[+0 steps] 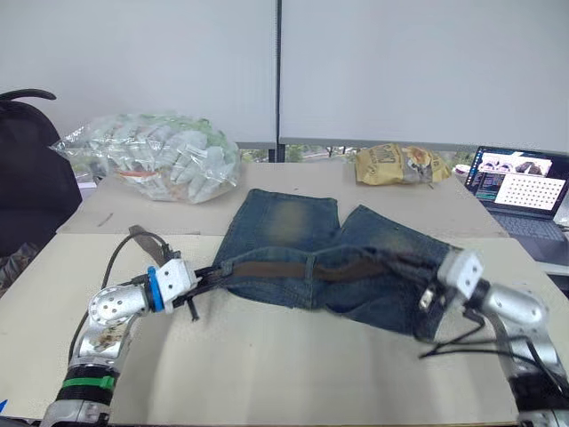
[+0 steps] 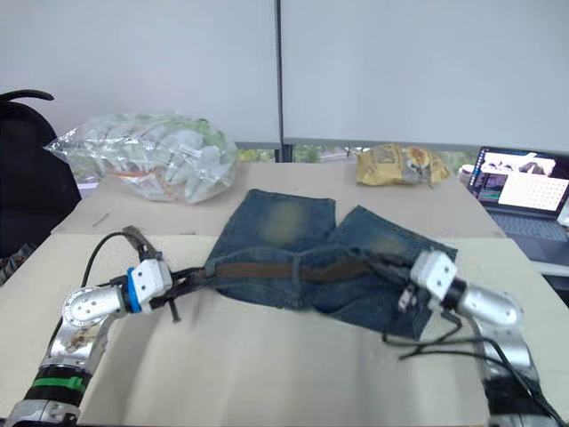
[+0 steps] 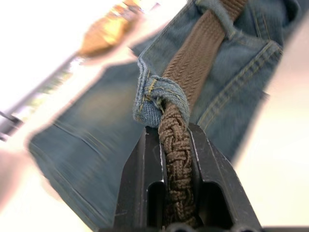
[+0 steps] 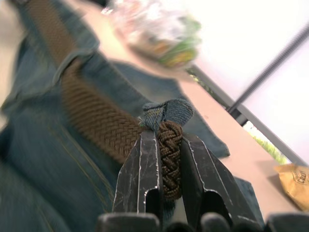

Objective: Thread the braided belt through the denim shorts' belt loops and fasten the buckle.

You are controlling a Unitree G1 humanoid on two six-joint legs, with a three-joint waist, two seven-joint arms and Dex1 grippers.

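Note:
The denim shorts (image 1: 289, 227) lie mid-table, waistband toward me and held up off the table. The braided belt (image 1: 284, 269) runs along the waistband under the belt loops. My left gripper (image 1: 216, 274) is at the waistband's left end, shut on the braided belt (image 3: 176, 159) just where it leaves a belt loop (image 3: 154, 94). My right gripper (image 1: 411, 269) is at the right end, shut on the belt (image 4: 169, 145) beside another bunched loop (image 4: 166, 111). Between the two grippers the waistband is lifted and creased. The buckle is visible just below my right gripper.
A clear bag of packets (image 1: 156, 156) and a yellow snack bag (image 1: 396, 165) sit on the far table. An open laptop (image 1: 520, 191) is at the right, and a black chair (image 1: 27, 169) at the left. Bare tabletop (image 1: 284, 374) lies in front of the shorts.

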